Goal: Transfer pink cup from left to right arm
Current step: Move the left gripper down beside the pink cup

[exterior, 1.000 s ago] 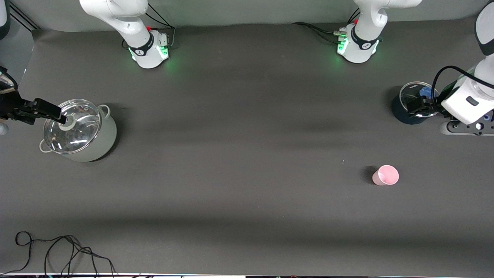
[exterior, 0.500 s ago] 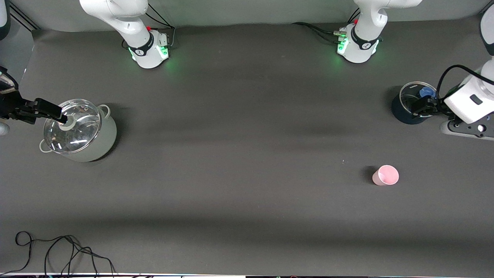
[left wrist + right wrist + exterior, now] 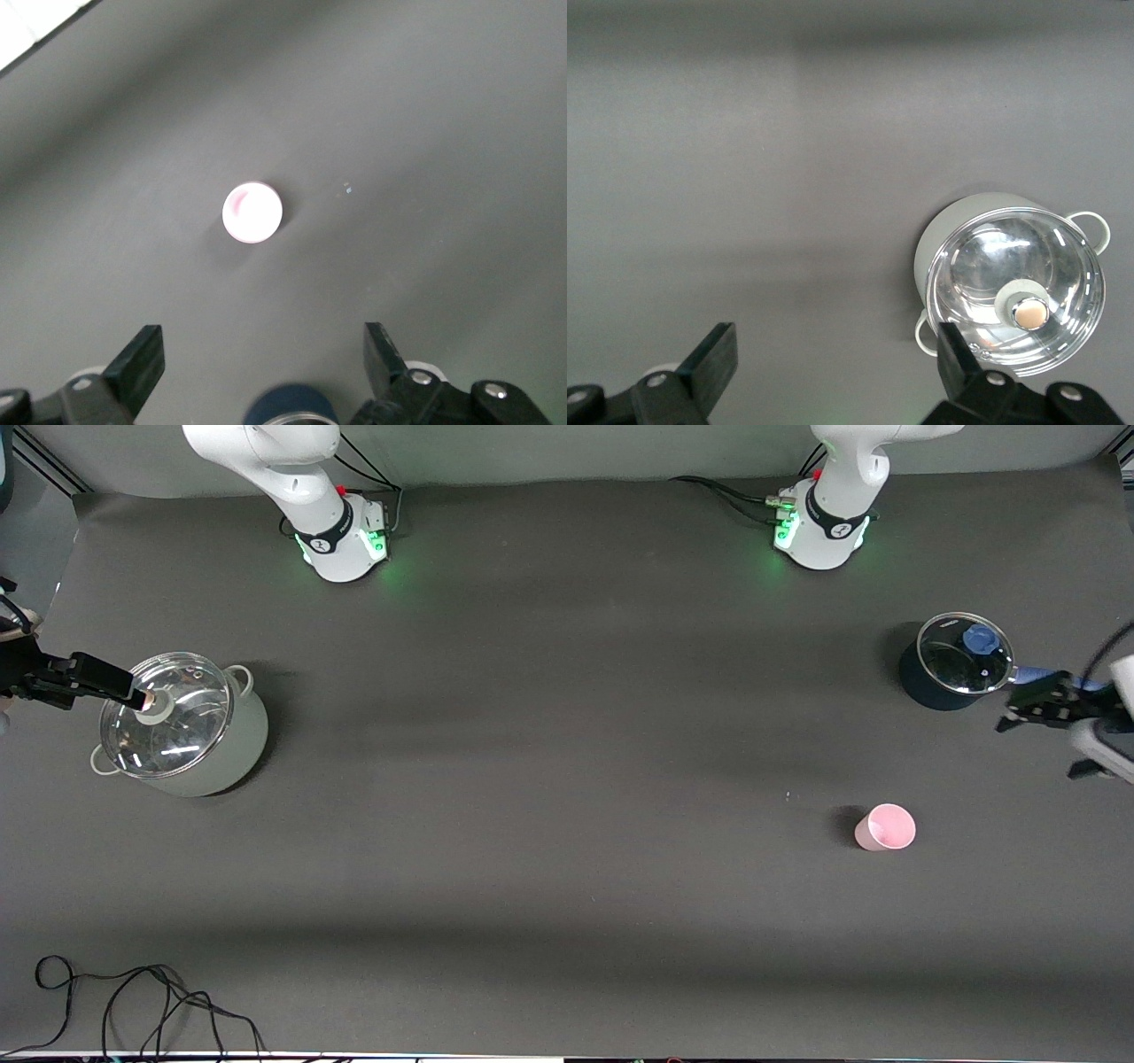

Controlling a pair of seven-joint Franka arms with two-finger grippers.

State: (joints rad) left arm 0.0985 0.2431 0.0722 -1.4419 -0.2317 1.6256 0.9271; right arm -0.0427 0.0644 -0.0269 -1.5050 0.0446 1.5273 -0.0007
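The pink cup stands upright on the dark table mat, toward the left arm's end and nearer to the front camera than the dark blue pot. In the left wrist view the cup shows from above, well clear of the fingers. My left gripper is open and empty, up in the air beside the blue pot and over its handle; the left wrist view shows it too. My right gripper is open and empty over the rim of the grey pot, as the right wrist view also shows.
A grey pot with a glass lid stands at the right arm's end and shows in the right wrist view. A dark blue pot with a glass lid and blue knob stands at the left arm's end. A black cable lies near the front edge.
My left gripper has moved off the blue pot toward the table's end, uncovering the lid. My right gripper has barely shifted. The cup has not moved.
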